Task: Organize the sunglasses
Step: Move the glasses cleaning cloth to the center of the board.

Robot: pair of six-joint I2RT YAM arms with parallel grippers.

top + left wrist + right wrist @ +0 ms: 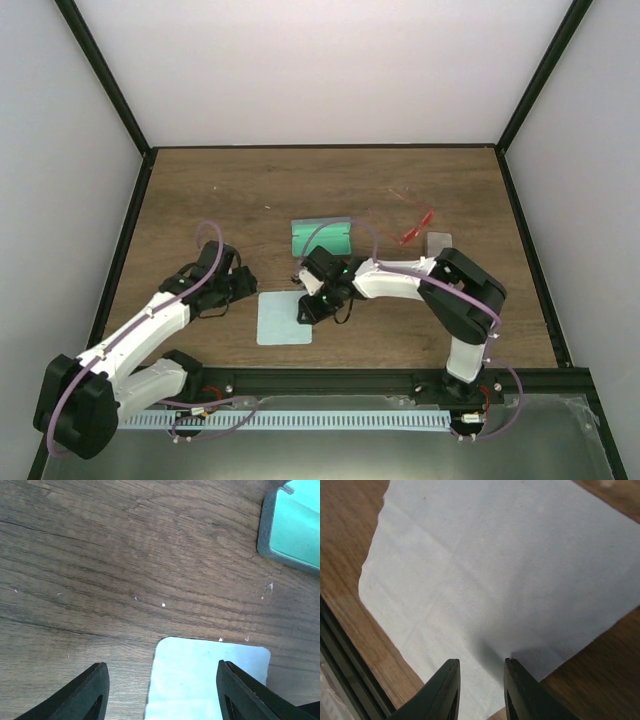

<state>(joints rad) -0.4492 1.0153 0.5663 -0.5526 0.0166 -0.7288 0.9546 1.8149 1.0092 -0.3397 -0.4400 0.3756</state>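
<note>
Neither claw was on the sunglasses when I checked my views. The red-orange pair (415,228) lay on the far right of the tabletop (220,190), just beside a small grey case (438,241) and beyond the right arm's elbow. The pink pair (405,194) showed only as a faint line a little farther back, too thin for me to read how it was folded. My right claw (312,308) was down at the right edge of the pale cloth (285,318). In its wrist view the right claw (480,662) had its jaws drawn close but parted, with the cloth (495,565) lying flat beneath them and nothing pinched that I could see. My left claw (228,285) sat left of the cloth with its jaws spread wide and empty. Its own camera showed the left claw (161,664) above bare wood, a corner of the cloth (205,680) and an edge of the open green-lined case (295,525). I judged both pairs to be very light, springy in the frame and easy to bend or scratch, with lenses likely slick. I would take one at the bridge or at a hinge corner, where the frame is stiffest. I would straddle it from above and close gently, since it lay nearly flat on the wood and could skate away under a nudge.
</note>
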